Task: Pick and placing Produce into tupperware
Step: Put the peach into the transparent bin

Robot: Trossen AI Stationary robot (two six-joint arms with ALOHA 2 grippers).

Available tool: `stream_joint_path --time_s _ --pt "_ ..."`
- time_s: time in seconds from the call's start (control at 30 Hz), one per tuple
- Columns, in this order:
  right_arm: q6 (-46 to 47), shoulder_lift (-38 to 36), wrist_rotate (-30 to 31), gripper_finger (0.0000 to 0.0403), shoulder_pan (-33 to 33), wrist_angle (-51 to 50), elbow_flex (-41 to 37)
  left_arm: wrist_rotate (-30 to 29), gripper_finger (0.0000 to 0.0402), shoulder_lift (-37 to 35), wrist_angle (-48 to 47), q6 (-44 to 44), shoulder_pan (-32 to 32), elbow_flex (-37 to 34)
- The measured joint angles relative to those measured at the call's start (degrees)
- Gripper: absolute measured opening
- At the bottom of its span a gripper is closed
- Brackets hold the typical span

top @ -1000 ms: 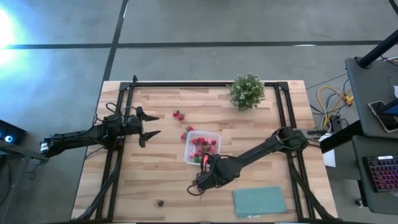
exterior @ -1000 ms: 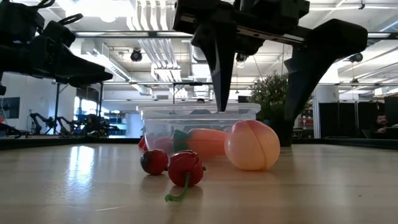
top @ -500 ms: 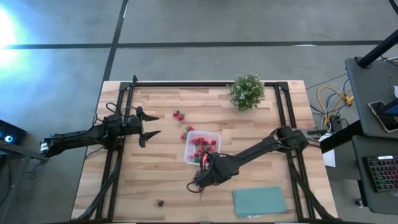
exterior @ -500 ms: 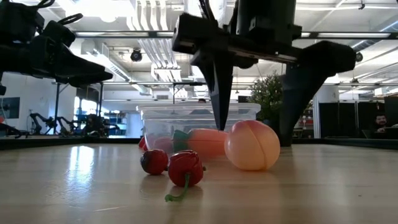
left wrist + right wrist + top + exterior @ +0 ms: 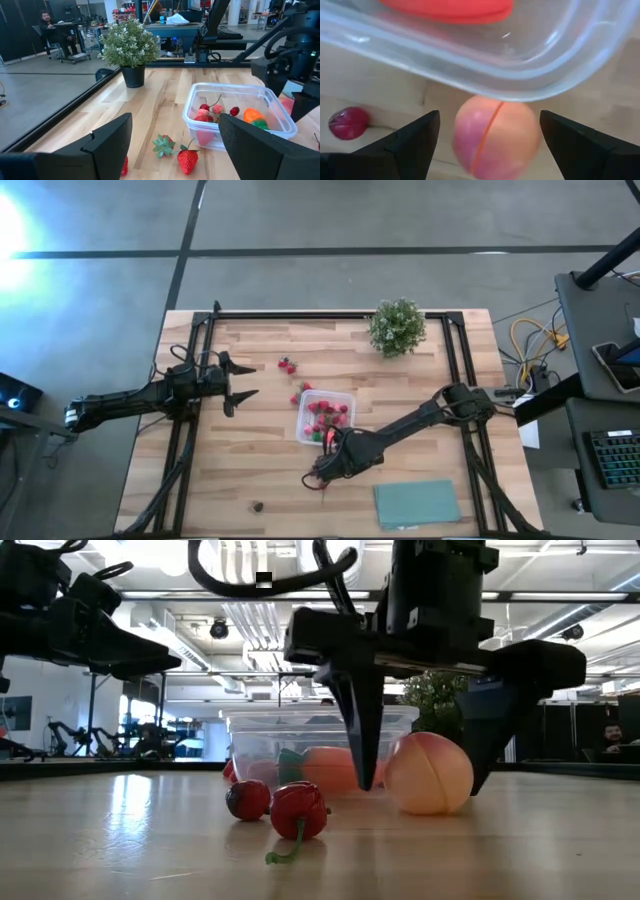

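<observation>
The clear tupperware (image 5: 325, 417) sits mid-table with several small red pieces and an orange-red piece (image 5: 335, 768) inside. Just in front of its near wall the peach-like ball (image 5: 495, 137) rests on the wood. My right gripper (image 5: 425, 765) points down, open, one finger on each side of the ball. It hides the ball in the high view. Two cherries (image 5: 285, 810) lie a little nearer. Loose strawberries (image 5: 287, 365) lie left of and behind the tupperware. My left gripper (image 5: 240, 385) waits open at the table's left. My right gripper straddles the peach-like ball from above, its fingers (image 5: 365, 740) pointing down. The ball rests on the table between them. Gaps show beside it in the right wrist view, and I cannot tell whether either finger touches it.
A potted plant (image 5: 397, 327) stands at the far edge, right of centre. A teal cloth (image 5: 417, 504) lies flat near the front right. A small dark piece (image 5: 257, 506) lies near the front edge. A black frame (image 5: 205, 330) borders the tabletop.
My right gripper has come down over the peach-like ball, fingers still apart, until its tips stand low beside the ball. The ball has shifted a little toward the table's right. The tupperware and cherries have stayed where they were.
</observation>
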Motion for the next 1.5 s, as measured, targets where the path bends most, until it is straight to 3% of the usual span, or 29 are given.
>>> stream_joint_path --time_s 0.4,0.8,1.13,1.3,1.5 --pt "1.0 0.2 -3.4 0.0318 0.0 0.3 -0.4 0.0 0.0283 0.0 0.0 0.0 0.0 0.0" --pt "0.0 0.1 -3.0 0.0233 0.0 0.3 -0.4 0.0 0.0283 0.0 0.0 0.0 0.0 0.0" --pt "-2.7 -2.0 -2.8 0.0256 0.2 -2.5 3.6 0.0 0.0283 0.0 0.0 0.0 0.0 0.0" --pt "-3.3 -3.9 1.3 0.0254 0.1 -7.3 7.2 0.0 0.0283 0.0 0.0 0.0 0.0 0.0" --pt "-3.9 -5.6 11.0 0.0241 -1.9 -13.8 12.3 0.0 0.0283 0.0 0.0 0.0 0.0 0.0"
